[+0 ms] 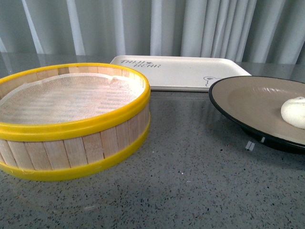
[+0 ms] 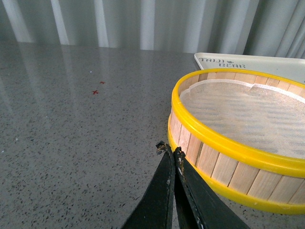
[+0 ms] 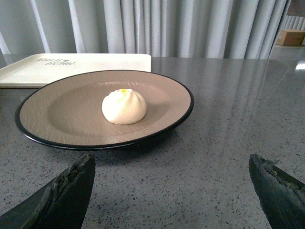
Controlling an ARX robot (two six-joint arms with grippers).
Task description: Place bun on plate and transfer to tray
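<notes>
Front: yellow-rimmed steamer basket on left of grey desk, cream tray behind it. Plate at right, on desk in front of tray's corner, w/ bun sitting in it.

Left wrist: left gripper just beside basket's wall, jaws pressed together.

Right wrist: right gripper near plate's rim, not touching, jaws spread wide. Bun upright approx. mid-plate; tray just behind plate.
</notes>
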